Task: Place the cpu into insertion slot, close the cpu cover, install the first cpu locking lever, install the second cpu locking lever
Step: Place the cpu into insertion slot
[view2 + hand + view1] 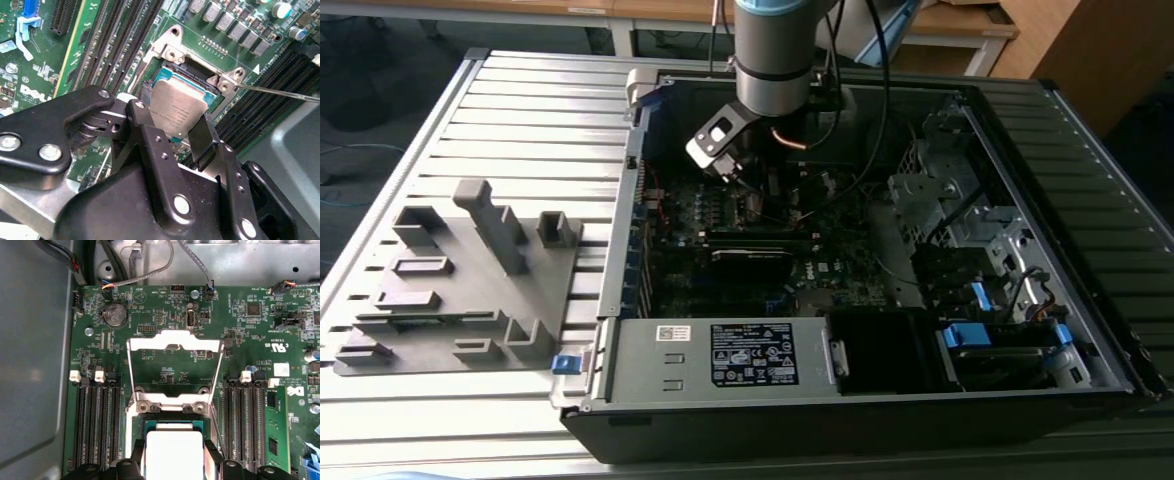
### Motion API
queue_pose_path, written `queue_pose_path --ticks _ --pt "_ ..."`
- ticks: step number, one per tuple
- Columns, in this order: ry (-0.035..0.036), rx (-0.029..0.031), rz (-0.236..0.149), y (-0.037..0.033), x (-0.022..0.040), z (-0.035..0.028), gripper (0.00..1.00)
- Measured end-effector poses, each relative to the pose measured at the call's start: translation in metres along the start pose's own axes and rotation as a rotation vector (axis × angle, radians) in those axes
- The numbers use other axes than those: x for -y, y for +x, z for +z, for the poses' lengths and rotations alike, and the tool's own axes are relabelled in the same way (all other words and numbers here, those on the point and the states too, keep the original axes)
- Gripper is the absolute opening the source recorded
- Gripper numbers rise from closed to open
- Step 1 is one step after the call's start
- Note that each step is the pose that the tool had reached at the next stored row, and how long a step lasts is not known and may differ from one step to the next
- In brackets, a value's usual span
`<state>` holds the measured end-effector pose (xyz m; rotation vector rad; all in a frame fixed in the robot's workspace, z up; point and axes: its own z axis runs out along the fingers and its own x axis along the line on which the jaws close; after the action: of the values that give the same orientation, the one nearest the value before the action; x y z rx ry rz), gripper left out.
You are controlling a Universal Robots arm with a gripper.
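The cpu (pixel 176 111), a flat silver-topped square, sits between my gripper's (pixel 175 122) black fingers (pixel 145 112), which are shut on its two sides. It hangs just over the insertion slot (pixel 167 75), whose black edge shows beyond the chip. In the first wrist view the cpu (pixel 173 452) is in my gripper (pixel 173 460) directly above the slot (pixel 172 424). The cpu cover (pixel 174 342) stands swung open behind the slot. A thin locking lever rod (pixel 280 93) juts out beside the socket. In the exterior view my gripper (pixel 742 185) is low inside the computer case.
Long black memory slots (pixel 95 425) flank the socket on both sides (pixel 245 425). Cables (pixel 150 270) run along the board's far edge by the case wall (pixel 35 365). Outside the case lies a grey fixture tray (pixel 467 270); the power supply (pixel 720 350) fills the near side.
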<state>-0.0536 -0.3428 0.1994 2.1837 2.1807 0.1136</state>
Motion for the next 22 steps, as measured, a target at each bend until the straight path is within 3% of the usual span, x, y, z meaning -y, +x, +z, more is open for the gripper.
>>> queue_pose_path --ticks 10,11,22 --pt "-0.0003 0.0005 0.008 0.003 0.0003 0.0021 0.54" --pt "-0.0003 0.0007 0.009 0.0032 0.0007 0.0064 0.54" --pt "-0.0003 0.0006 0.009 0.0041 0.0008 0.0067 0.54"
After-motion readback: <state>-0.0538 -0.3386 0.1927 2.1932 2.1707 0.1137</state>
